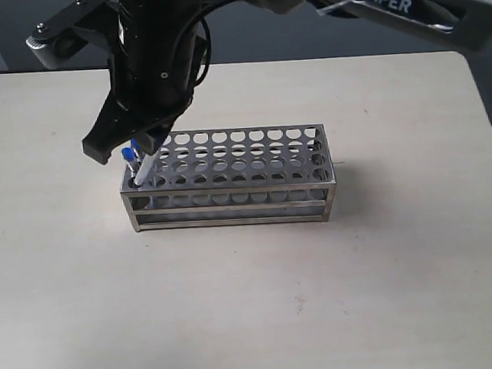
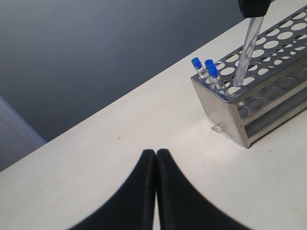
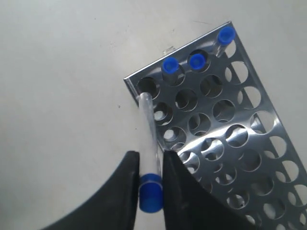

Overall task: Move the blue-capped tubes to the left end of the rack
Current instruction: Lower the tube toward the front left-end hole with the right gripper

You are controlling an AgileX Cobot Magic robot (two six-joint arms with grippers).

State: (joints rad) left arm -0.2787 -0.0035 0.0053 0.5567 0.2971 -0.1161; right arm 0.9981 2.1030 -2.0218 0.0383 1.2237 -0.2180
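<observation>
my right claw [image 3: 149,160] is clamped on the fourth tube [image 3: 147,129], gripping it just below its blue cap. in the exterior view i have reached across to the left of the frame and hang over the left end of the rack [image 1: 229,187]. the tube leans instead of standing straight. its clear lower end is at the corner hole nearest the camera, and it is still just above that hole, not yet in it.

three blue-capped tubes [image 3: 196,61] stand upright in the other holes along that same end column, close beside the one i hold. so i judge this to be the last placement of the task, just before the insertion.

my left claw [image 2: 156,154] is pressed closed on nothing. it hovers over bare worktop [image 1: 254,302], well apart from the rack.

next i need to bring the tube upright so it lines up with the hole in the lower shelf. then i lower it until it seats, spread my right fingers only a little, and lift straight up. the neighbouring caps are close, so any sideways drift as i let go could knock them or tip the rack.
</observation>
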